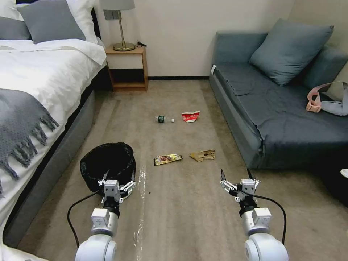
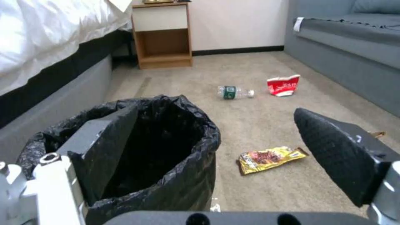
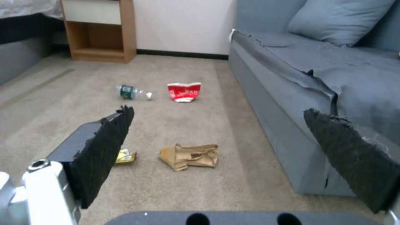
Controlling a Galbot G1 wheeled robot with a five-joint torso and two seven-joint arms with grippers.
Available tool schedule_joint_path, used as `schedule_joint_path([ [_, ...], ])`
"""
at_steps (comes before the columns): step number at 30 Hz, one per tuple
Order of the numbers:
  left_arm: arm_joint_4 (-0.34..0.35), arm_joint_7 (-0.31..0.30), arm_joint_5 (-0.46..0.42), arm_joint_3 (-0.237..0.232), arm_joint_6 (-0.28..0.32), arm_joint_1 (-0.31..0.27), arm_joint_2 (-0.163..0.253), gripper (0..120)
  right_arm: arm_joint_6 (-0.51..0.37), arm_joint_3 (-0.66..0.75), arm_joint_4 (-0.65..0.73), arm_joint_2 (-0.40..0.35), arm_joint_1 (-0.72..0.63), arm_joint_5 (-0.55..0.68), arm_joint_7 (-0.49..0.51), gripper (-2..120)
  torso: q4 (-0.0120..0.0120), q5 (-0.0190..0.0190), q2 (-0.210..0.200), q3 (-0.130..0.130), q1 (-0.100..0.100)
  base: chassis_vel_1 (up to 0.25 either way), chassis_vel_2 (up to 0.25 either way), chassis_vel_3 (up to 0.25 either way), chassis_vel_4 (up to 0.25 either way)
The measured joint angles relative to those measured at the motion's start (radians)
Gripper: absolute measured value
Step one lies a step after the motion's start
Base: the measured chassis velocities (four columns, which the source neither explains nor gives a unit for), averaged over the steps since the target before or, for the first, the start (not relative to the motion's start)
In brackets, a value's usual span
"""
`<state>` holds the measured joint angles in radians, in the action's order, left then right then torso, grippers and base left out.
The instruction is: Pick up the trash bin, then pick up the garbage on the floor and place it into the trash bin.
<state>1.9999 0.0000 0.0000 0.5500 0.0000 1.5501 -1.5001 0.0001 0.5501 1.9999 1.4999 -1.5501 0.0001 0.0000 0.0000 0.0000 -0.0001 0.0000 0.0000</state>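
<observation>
The trash bin (image 1: 107, 165) (image 2: 167, 162), lined with a crinkled black bag, stands on the carpet at left. My left gripper (image 1: 119, 176) (image 2: 217, 109) is open at its near rim, with one finger (image 2: 104, 147) over the bin's opening and the other outside it. Garbage lies ahead: a clear bottle (image 1: 165, 119) (image 2: 234, 92) (image 3: 132, 92), a red-white carton (image 1: 190, 116) (image 2: 283, 85) (image 3: 183, 92), a gold wrapper (image 1: 167, 158) (image 2: 271, 157) and crumpled tan paper (image 1: 203, 155) (image 3: 191, 155). My right gripper (image 1: 236, 174) (image 3: 218, 111) hangs open and empty, short of the tan paper.
A bed (image 1: 36, 79) runs along the left, close beside the bin. A grey sofa (image 1: 282, 108) lines the right side. A wooden nightstand (image 1: 127, 69) stands against the far wall. A white streak (image 1: 139, 203) marks the carpet between my arms.
</observation>
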Motion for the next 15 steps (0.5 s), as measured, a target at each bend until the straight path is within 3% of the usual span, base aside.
schedule_joint_path([
  [15,0.0,0.0,0.0,0.0,0.0,0.0,0.0,100,0.0,0.0,0.0,0.0,0.0,0.0,0.0,100,0.0,0.0,0.0,0.0,0.0,0.0,0.0,0.0,0.0],
])
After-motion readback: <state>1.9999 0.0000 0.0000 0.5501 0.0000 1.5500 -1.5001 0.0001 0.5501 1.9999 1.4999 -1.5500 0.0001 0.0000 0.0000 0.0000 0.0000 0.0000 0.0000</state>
